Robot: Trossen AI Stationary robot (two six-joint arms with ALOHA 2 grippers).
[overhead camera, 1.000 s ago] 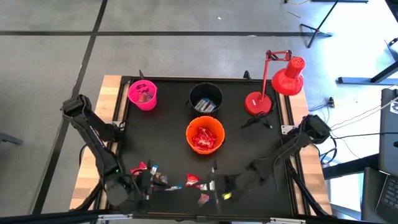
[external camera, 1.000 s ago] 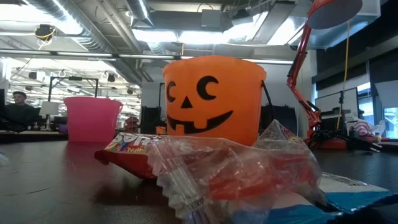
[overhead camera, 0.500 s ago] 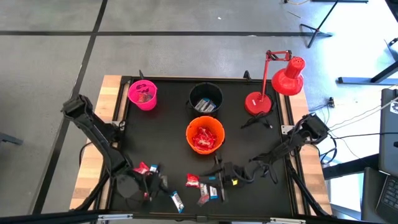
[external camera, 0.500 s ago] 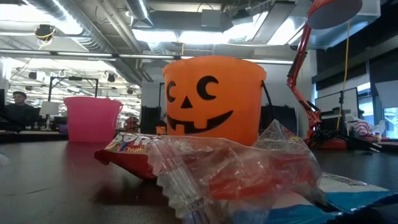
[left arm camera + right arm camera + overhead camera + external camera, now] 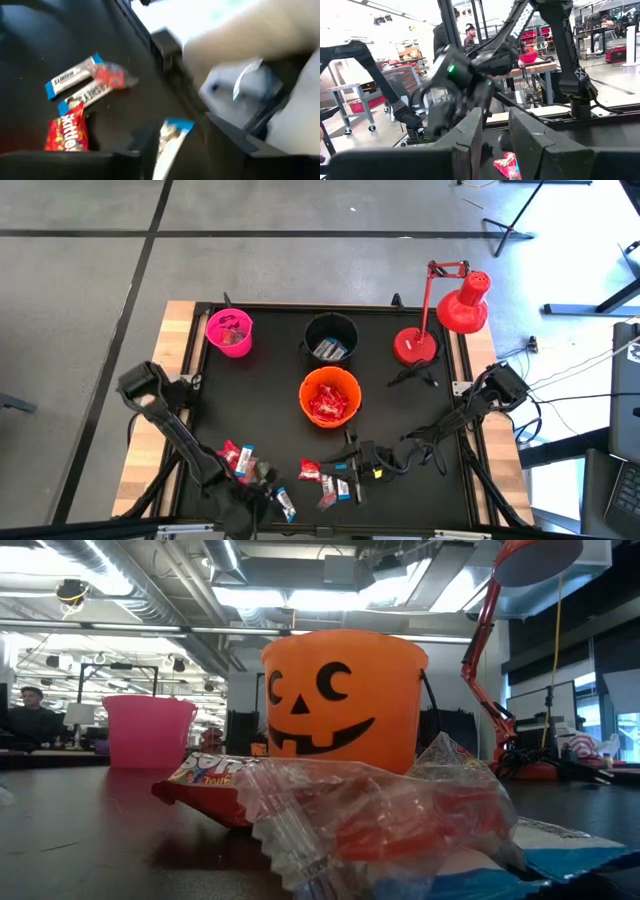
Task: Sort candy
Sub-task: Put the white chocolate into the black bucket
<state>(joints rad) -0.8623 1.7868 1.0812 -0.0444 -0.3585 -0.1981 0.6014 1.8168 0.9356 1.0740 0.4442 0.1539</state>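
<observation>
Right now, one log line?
left pincer open over blue-and-white bar | right pincer front centre | red packets loose on table

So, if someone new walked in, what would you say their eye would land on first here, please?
Probably the orange pumpkin-face bucket at the table's middle, heaped with red candy packets, with the black bucket and pink bucket behind it. Next, the red desk lamp at the far right corner. Then the loose candy scattered along the near edge, where the left gripper and right gripper work.
</observation>
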